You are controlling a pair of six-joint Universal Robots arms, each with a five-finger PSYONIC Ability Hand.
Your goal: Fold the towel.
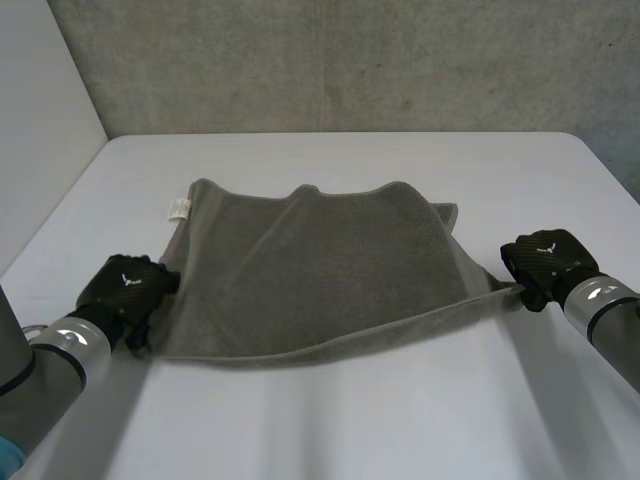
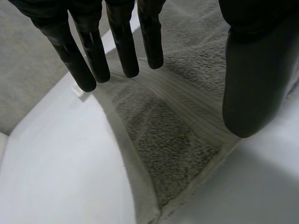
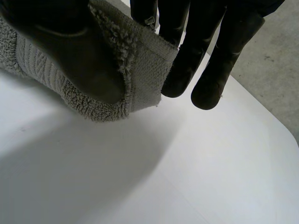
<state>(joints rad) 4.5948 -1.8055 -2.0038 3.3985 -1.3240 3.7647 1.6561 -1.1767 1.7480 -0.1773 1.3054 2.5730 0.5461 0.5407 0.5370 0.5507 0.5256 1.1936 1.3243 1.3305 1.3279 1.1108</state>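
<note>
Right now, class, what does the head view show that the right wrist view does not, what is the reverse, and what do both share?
The head view adds the whole grey towel spread out, its white label at a far corner, and the left hand at its left edge. The right wrist view adds the corner's looped pile and stitched hem, pinched between thumb and fingers. Both share the right hand holding the towel's near right corner over the white table.

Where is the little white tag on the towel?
In the head view, the white tag sits at the towel's far left corner, beyond the left robot hand.
</note>
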